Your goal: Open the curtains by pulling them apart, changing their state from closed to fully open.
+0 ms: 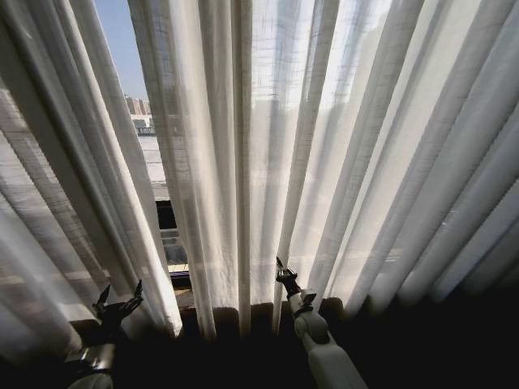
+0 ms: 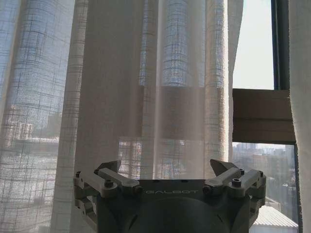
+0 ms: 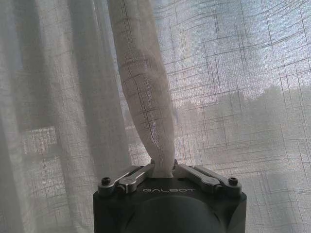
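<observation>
1. the curtains (image 1: 324, 146) hang as sheer white-cream pleated panels across the window, daylight showing through the weave.
2. a narrow gap sits between the left panel (image 1: 73, 203) and the right panel (image 1: 340, 162), left of centre in the head view; blue sky and distant buildings (image 1: 139, 109) show through it, with the window frame (image 1: 166, 215) lower down.
3. right end effector (image 1: 284, 275) is low, just right of centre in the head view, up against the right panel near its inner pleats.
4. in the right wrist view the right end effector (image 3: 163, 170) is clenched on a bunched fold of curtain fabric (image 3: 146, 97); the fold rises from between the fingertips and leans a bit to one side.
5. left end effector (image 1: 119, 298) is low at the left of the head view, at the foot of the left panel beside the gap.
6. in the left wrist view the left end effector (image 2: 167, 170) is released, fingers (image 2: 114, 178) spread wide, nothing between them; the left panel (image 2: 121, 97) hangs just ahead, contact not clear.
7. past that panel's edge the left wrist view shows open window glass and a horizontal frame bar (image 2: 260, 115).
8. a dark band (image 1: 422, 340) runs under the curtain hems at the bottom of the head view.
</observation>
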